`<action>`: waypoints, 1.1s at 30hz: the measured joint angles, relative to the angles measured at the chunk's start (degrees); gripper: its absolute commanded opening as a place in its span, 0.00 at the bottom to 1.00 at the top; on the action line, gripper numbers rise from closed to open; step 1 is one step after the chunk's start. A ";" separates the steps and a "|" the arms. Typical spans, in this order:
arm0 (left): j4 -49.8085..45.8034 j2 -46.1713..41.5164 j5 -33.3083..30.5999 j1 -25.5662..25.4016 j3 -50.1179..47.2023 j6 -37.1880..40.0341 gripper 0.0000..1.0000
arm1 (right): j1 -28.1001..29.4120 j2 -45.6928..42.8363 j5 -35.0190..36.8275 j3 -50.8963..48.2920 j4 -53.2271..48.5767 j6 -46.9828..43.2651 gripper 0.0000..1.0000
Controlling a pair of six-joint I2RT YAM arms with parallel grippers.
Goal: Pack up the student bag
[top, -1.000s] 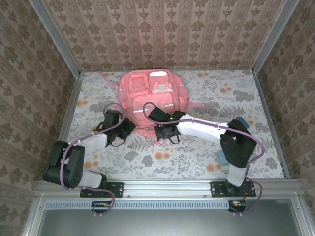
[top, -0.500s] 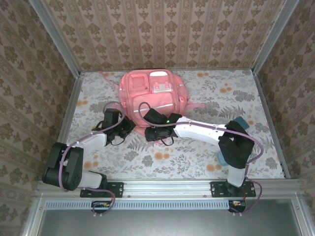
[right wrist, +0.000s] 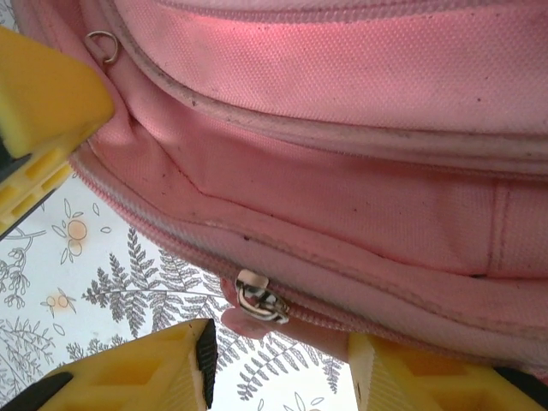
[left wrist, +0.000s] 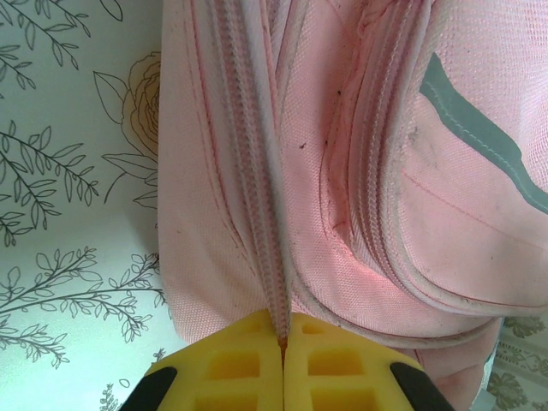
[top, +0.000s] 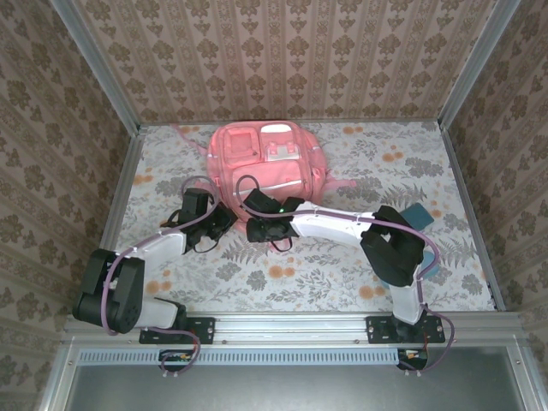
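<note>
Student bag (top: 267, 167): pink, lies flat on the flower-patterned counter (top: 342, 265), at the far middle, its top edge facing the arm bases. Both arms reach in to that near edge.

Left claw (top: 224, 223): at the bag's near-left corner. In the left wrist view the claw (left wrist: 282, 351) has its two yellow pads pressed flat together. The bag's zip seam (left wrist: 253, 171) runs straight down into the line where they meet, so a thin bit of the bag's edge is pinched there. A grey stripe (left wrist: 479, 128) crosses the bag panel to the right of the seam.

Right claw (top: 257, 229): low at the near edge of the bag, just beside the left claw. In the right wrist view the claw (right wrist: 278, 347) has its jaws standing apart, about halfway open, nothing between the pads. The metal zip pull (right wrist: 257, 300) sits on the bag's near zip line just above the gap, not touched by either pad. A small metal ring (right wrist: 103, 44) hangs on the bag near the upper left, next to a yellow pad of the other claw.

A teal item (top: 417, 216) lies on the counter at the right, partly hidden behind the right arm, well apart from the bag.
</note>
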 measured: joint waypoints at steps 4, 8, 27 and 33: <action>-0.02 0.00 -0.07 0.00 0.00 0.02 0.05 | -0.04 0.46 1.36 0.70 -0.31 0.20 0.36; -0.02 0.00 -0.48 0.00 0.00 0.02 0.05 | -0.04 0.98 3.34 1.60 -0.50 -0.37 0.22; -1.09 0.00 -1.11 -0.66 0.44 0.31 0.03 | -0.02 1.97 6.78 2.47 -1.18 -5.16 0.00; -3.17 -0.02 -2.03 1.05 0.59 1.79 0.00 | -0.24 -2.23 12.20 -1.01 -5.20 -5.46 0.00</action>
